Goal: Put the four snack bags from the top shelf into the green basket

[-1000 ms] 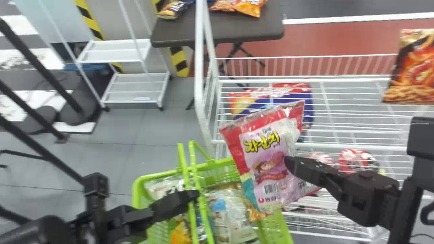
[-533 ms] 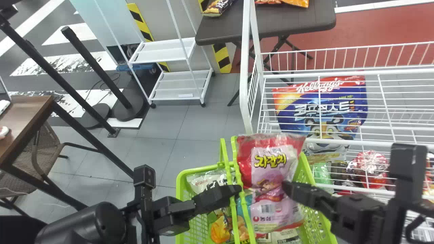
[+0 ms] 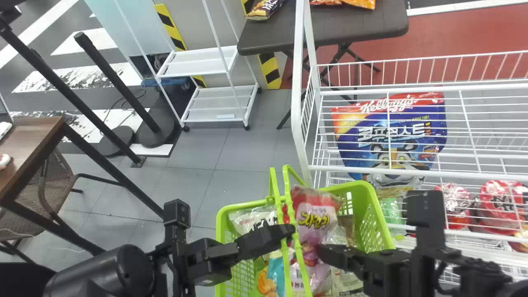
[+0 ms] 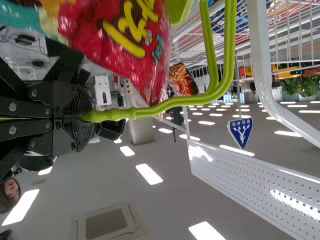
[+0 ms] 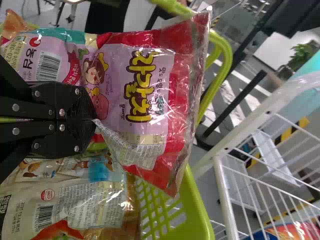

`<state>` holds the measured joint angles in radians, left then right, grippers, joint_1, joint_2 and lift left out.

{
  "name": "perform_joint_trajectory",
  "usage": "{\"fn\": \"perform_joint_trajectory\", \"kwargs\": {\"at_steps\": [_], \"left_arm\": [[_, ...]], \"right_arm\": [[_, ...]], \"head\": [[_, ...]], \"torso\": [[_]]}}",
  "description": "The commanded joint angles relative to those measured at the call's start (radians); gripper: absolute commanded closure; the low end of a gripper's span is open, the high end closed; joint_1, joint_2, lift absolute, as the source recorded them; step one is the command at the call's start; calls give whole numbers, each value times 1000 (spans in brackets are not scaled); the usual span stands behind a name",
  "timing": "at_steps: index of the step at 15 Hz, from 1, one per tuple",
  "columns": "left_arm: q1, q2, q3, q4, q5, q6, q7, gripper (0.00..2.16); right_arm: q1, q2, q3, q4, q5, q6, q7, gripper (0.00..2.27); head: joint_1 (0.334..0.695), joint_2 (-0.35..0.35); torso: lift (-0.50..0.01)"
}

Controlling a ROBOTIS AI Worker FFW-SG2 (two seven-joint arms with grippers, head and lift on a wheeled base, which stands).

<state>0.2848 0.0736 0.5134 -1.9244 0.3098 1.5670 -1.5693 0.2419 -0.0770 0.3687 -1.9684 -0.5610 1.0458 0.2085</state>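
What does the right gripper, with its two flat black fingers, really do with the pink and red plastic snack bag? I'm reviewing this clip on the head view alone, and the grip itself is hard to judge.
Observer: In the right wrist view, the right gripper is shut on a crumpled fold of the bag.

Operator: And the left gripper, also black and flat-fingered, at the basket's light green plastic handle: closed or just resting there?

Observer: Closed. The left wrist view shows the left gripper's fingers together on the handle.
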Motion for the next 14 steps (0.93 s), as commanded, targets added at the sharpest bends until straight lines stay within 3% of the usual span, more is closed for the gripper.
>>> {"fn": "perform_joint_trajectory", "kwargs": {"at_steps": [1,4,7,9,10,11,14], "left_arm": [[2,0,4,1,2,4,-11,2142],[1,0,5,2,2,4,-11,2142],[1,3,4,2,2,4,-11,2142],[-1,5,4,2,2,4,-11,2142],[-1,5,1,4,2,4,-11,2142],[-3,5,1,4,2,4,-11,2142],[-1,5,1,5,2,4,-11,2142]], "right_arm": [[-21,-4,6,-21,16,98,-17,73],[10,-9,-100,-162,3,199,-14,26],[50,-7,-320,-322,-4,190,6,53],[19,-7,-458,-333,27,83,-8,56],[-19,-6,-491,-310,90,58,-17,56],[-52,-6,-495,-279,171,6,-24,56],[-187,-6,-527,-61,355,-212,-49,56]], "head": [[695,350],[695,350],[695,350],[695,343],[695,291],[695,163],[695,12]], "torso": [[0],[0],[0],[0],[0],[0],[0]]}}
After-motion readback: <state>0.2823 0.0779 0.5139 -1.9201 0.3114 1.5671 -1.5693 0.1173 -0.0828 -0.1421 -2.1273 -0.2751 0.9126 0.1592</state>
